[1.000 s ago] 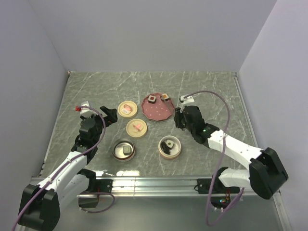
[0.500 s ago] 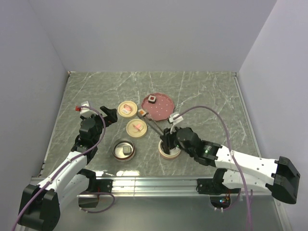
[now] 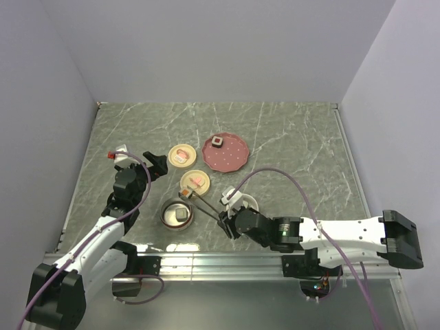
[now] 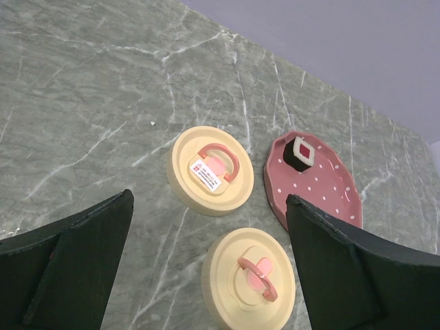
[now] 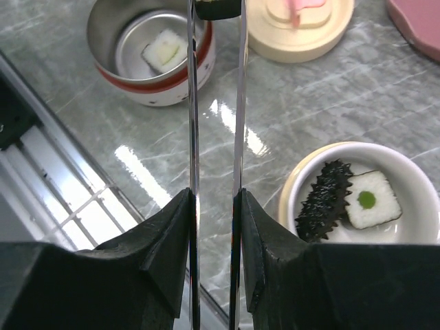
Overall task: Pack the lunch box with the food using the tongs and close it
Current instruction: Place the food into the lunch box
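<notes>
- Right gripper (image 5: 215, 206), reaching across the table's (image 3: 295, 137) near edge, is clamped on the tongs (image 5: 191, 110); its 2 fingers press the 2 slim arms nearly together.
- A dark-sided cube (image 5: 217, 8) is pinched at the tongs' tips, off the table.
- The tongs' long axis runs straight out from the right gripper, toward the far left in the top view.
- The key relation: the cube hangs at the tin's (image 5: 148, 89) rim, on the side toward the near lid (image 4: 249, 278), not over its middle. Seen from the wrist, the tin's open mouth lies just left of the tips.
- Judgement: a small shift of the tips over the tin's middle looks needed before any release, or the cube could catch the rim.
- 1 pale-topped piece (image 5: 165, 49) already lies in the tin.
- The bowl (image 5: 409, 175), just right of the right gripper, holds 1 all-dark piece (image 5: 322, 201) touching 1 green-topped cube (image 5: 372, 199).
- 1 piece (image 3: 217, 142) is left on the plate (image 3: 234, 159), well apart from both arms.
- Left gripper (image 3: 157, 163) hovers with fingers wide apart and nothing between them, near the far lid (image 4: 212, 170); it is the arm nearer both lids, neither of which is on a container.
</notes>
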Controlling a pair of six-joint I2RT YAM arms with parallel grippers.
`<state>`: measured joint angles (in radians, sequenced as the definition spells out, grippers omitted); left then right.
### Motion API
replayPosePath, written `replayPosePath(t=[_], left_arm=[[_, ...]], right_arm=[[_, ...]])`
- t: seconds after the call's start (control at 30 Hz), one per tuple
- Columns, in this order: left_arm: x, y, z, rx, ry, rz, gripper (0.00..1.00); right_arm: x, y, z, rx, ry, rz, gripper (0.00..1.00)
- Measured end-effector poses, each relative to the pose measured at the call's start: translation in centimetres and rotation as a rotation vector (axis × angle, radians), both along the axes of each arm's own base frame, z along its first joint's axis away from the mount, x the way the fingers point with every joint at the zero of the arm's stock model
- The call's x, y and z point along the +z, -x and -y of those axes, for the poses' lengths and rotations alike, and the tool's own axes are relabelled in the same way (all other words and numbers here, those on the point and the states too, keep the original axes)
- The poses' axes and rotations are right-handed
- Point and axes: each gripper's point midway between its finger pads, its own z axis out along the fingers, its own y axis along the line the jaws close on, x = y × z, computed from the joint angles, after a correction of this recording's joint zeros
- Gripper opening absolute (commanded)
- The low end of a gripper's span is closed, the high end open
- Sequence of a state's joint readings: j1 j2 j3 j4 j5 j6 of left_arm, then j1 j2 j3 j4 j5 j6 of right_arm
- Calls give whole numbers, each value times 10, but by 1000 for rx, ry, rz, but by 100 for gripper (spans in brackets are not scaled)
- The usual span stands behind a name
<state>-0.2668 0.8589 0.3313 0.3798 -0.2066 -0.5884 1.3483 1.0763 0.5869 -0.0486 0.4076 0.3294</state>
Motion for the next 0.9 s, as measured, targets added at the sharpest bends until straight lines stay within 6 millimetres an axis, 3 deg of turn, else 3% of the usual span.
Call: replayPosePath(t=[0.43, 0.7, 0.9], left_arm=[[0, 0, 0, 0, 0, 0, 99], [0, 0, 0, 0, 0, 0, 99], [0, 0, 0, 0, 0, 0, 100]], right_arm=[[4, 39, -12, 110, -10, 3, 13], [-9, 48, -16, 136, 43, -5, 13], [-8, 47, -17, 125, 47, 7, 13]])
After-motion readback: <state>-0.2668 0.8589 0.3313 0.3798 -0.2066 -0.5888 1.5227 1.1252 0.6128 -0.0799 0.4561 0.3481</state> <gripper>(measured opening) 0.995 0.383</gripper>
